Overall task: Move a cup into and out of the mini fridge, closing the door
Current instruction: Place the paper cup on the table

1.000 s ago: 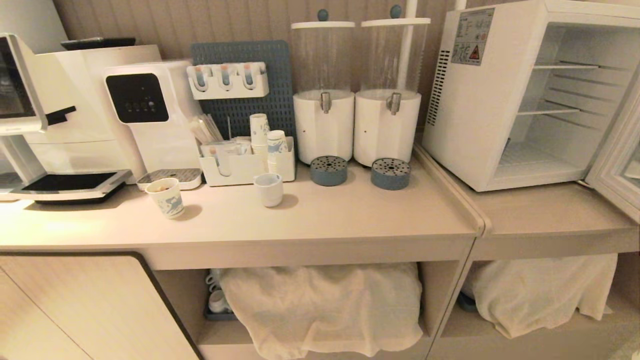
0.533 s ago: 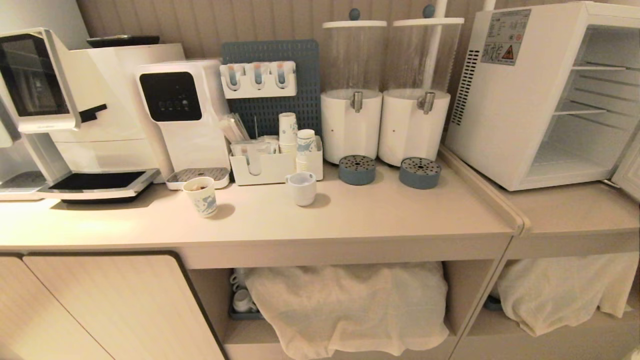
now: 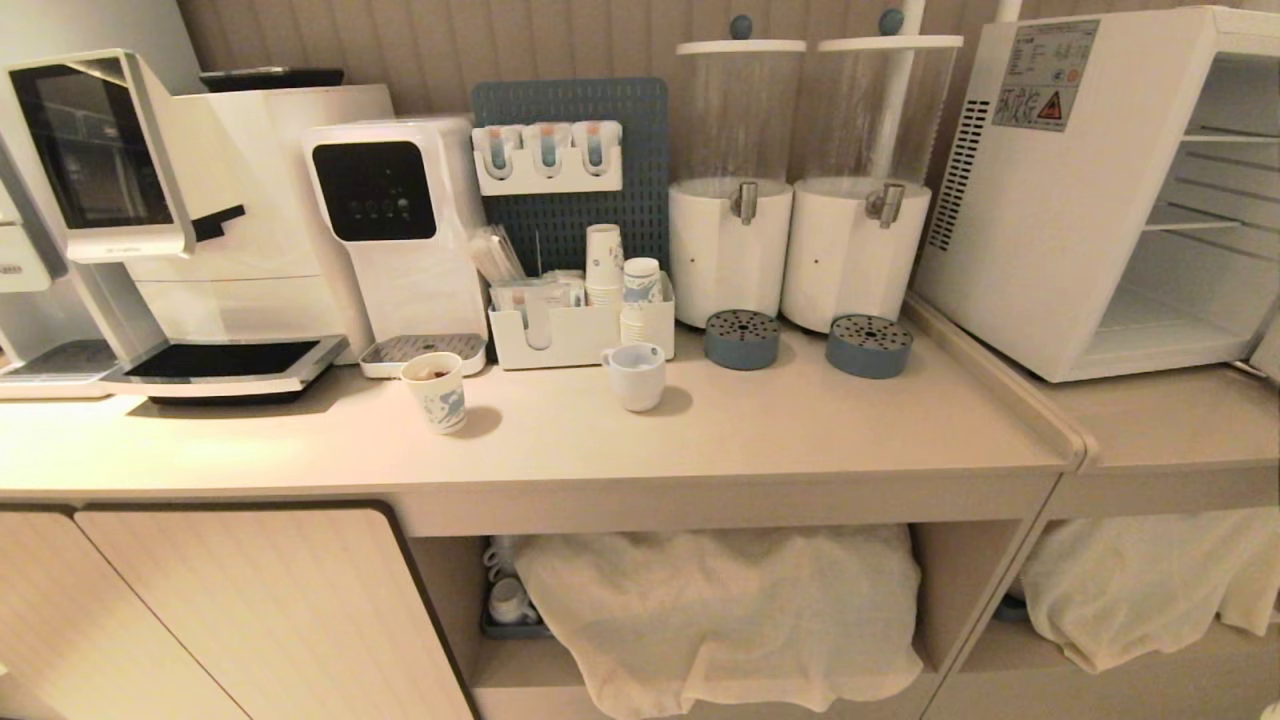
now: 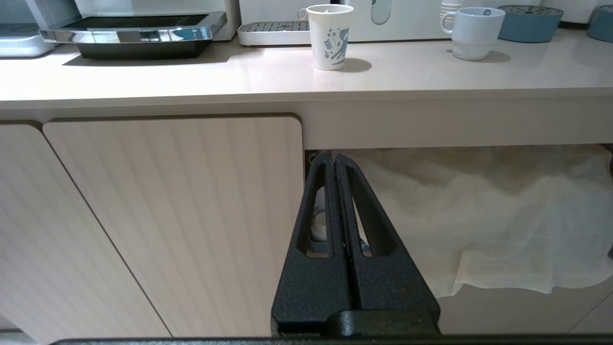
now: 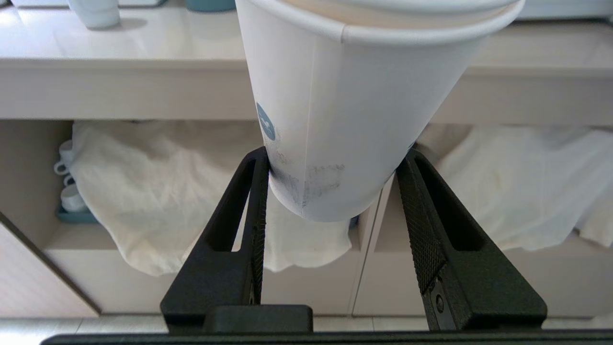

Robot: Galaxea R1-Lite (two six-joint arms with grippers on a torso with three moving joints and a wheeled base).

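The cup (image 5: 335,120) sits between the right claw (image 5: 330,163) fingers, with the bench (image 5: 119,43) edge beyond and above it. Beyond the left claw (image 4: 335,158) lies a draped cloth (image 4: 479,211); above it the bench carries a paper cup (image 4: 329,36) and a mug (image 4: 471,31).

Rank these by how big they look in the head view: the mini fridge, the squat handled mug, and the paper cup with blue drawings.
1. The mini fridge, by far the largest, though cut off at the picture's edge.
2 and 3. The handled mug and the paper cup with blue drawings look about alike; I would not rank them.
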